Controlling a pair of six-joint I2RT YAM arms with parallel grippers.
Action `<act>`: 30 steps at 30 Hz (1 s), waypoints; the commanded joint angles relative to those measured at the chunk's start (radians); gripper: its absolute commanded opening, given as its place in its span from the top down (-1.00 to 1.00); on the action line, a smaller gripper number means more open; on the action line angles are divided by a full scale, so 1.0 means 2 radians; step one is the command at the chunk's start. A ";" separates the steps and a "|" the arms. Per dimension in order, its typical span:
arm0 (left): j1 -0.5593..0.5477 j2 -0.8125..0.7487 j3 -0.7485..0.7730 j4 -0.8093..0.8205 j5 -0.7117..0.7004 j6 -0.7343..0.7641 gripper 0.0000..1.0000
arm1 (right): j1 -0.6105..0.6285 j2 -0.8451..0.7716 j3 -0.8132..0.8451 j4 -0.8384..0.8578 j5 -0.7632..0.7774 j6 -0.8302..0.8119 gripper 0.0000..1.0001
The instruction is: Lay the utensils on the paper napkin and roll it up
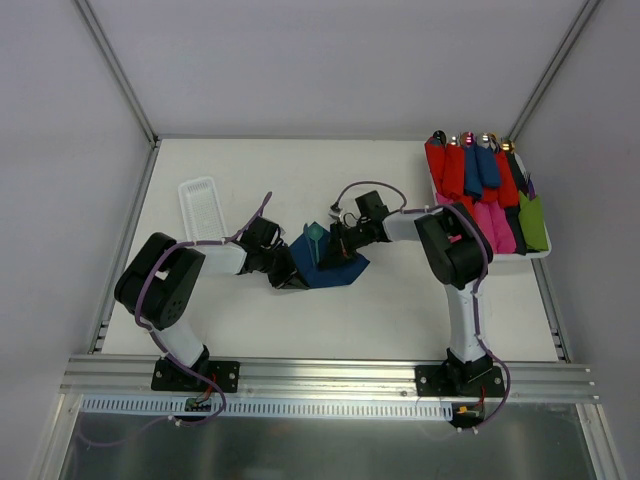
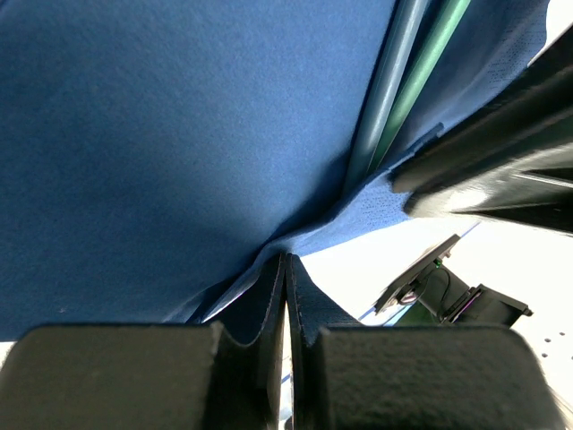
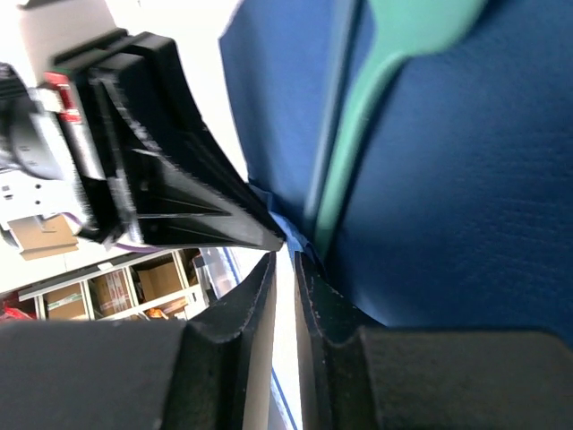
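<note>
A white slotted plastic basket (image 1: 203, 208) lies at the left of the white counter (image 1: 400, 310), well apart from the work. The left claw (image 2: 285, 269) has its jaws pressed together on a fold of the dark navy-blue paper napkin (image 1: 338, 270), which sits mid-counter, partly lifted into a tent between the two arms. The teal-green plastic utensils (image 3: 354, 152) lie against the napkin's inner face, one teal end standing above its top edge. The right claw (image 3: 285, 260) is drawn to a narrow slit with the napkin's edge at its tips, apparently nipped. A white tray of coloured napkin rolls (image 1: 538, 255) occupies the far right. Assessment: the paper is thin, limp and liable to tear or crease, so it is best taken at an edge or corner with light grip. The utensils look light, stiff and smooth, and may slide out unless wrapped snugly. The utensil count and the napkin's lower edge are hidden by folds and claws.
</note>
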 commanded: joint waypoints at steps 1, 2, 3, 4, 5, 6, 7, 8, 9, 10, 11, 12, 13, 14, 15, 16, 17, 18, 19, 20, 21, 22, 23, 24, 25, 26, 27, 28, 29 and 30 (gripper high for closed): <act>0.005 0.006 -0.005 -0.036 -0.033 0.021 1.00 | 0.005 0.007 0.020 -0.032 0.018 -0.031 0.68; 0.004 0.003 -0.005 -0.036 -0.034 0.022 1.00 | 0.005 0.008 0.022 -0.033 0.019 -0.030 0.68; 0.005 0.003 -0.005 -0.036 -0.034 0.023 1.00 | 0.005 0.009 0.023 -0.033 0.018 -0.030 0.68; 0.004 0.003 -0.004 -0.036 -0.034 0.023 1.00 | 0.005 0.009 0.025 -0.033 0.019 -0.030 0.68; 0.005 0.003 -0.006 -0.036 -0.033 0.024 1.00 | 0.005 0.010 0.027 -0.033 0.015 -0.029 0.68; 0.005 0.003 -0.006 -0.036 -0.033 0.023 1.00 | 0.006 0.010 0.028 -0.032 0.012 -0.028 0.69; 0.004 0.003 -0.007 -0.036 -0.033 0.023 1.00 | 0.007 0.010 0.029 -0.032 0.011 -0.027 0.69; 0.005 0.004 -0.007 -0.036 -0.033 0.024 1.00 | 0.006 0.009 0.030 -0.032 0.011 -0.028 0.70; 0.004 0.004 -0.007 -0.036 -0.033 0.023 1.00 | 0.007 0.009 0.031 -0.032 0.011 -0.028 0.70; 0.005 0.004 -0.007 -0.036 -0.033 0.024 1.00 | 0.006 0.009 0.032 -0.032 0.010 -0.028 0.70; 0.004 0.004 -0.006 -0.036 -0.034 0.023 1.00 | 0.007 0.011 0.032 -0.032 0.011 -0.027 0.70; 0.005 0.004 -0.006 -0.036 -0.034 0.024 1.00 | 0.007 0.012 0.033 -0.032 0.010 -0.024 0.70; 0.004 0.004 -0.005 -0.036 -0.034 0.024 1.00 | 0.007 0.013 0.034 -0.032 0.010 -0.024 0.70; 0.004 0.003 -0.004 -0.036 -0.033 0.024 1.00 | 0.007 0.014 0.034 -0.033 0.012 -0.023 0.70; 0.005 0.002 -0.004 -0.036 -0.033 0.025 1.00 | 0.006 0.016 0.034 -0.033 0.014 -0.023 0.70; 0.004 -0.001 -0.003 -0.036 -0.034 0.025 0.98 | 0.006 0.017 0.032 -0.033 0.016 -0.023 0.70; 0.004 -0.009 -0.001 -0.035 -0.035 0.027 0.93 | 0.006 0.017 0.032 -0.039 0.021 -0.024 0.70; 0.005 -0.015 -0.001 -0.035 -0.036 0.030 0.89 | 0.007 0.018 0.033 -0.045 0.025 -0.028 0.71; 0.004 -0.024 0.000 -0.035 -0.040 0.031 0.84 | 0.007 0.019 0.034 -0.050 0.028 -0.036 0.72; 0.005 -0.046 0.001 -0.035 -0.043 0.034 0.78 | 0.007 0.020 0.035 -0.058 0.033 -0.038 0.72; 0.004 -0.057 0.002 -0.035 -0.046 0.038 0.67 | 0.006 0.020 0.036 -0.062 0.036 -0.040 0.73; 0.005 -0.072 0.003 -0.035 -0.049 0.041 0.62 | 0.006 0.020 0.036 -0.065 0.038 -0.043 0.73; 0.005 -0.100 0.004 -0.035 -0.059 0.043 0.56 | 0.006 0.021 0.037 -0.066 0.039 -0.043 0.73; 0.004 -0.112 0.005 -0.035 -0.063 0.048 0.44 | 0.007 0.021 0.036 -0.065 0.038 -0.041 0.73; 0.004 -0.123 0.006 -0.033 -0.064 0.050 0.39 | 0.007 0.022 0.037 -0.065 0.038 -0.040 0.73; 0.004 -0.143 0.006 -0.033 -0.071 0.050 0.36 | 0.006 0.023 0.038 -0.065 0.038 -0.039 0.73; 0.005 -0.152 0.004 -0.033 -0.077 0.044 0.34 | 0.006 0.024 0.040 -0.065 0.038 -0.038 0.74; 0.004 -0.161 0.001 -0.033 -0.083 0.038 0.29 | 0.007 0.024 0.040 -0.065 0.038 -0.037 0.74; 0.005 -0.175 -0.006 -0.033 -0.090 0.034 0.24 | 0.007 0.024 0.041 -0.065 0.038 -0.037 0.74; 0.007 -0.182 -0.011 -0.034 -0.100 0.025 0.20 | 0.007 0.024 0.042 -0.065 0.037 -0.037 0.74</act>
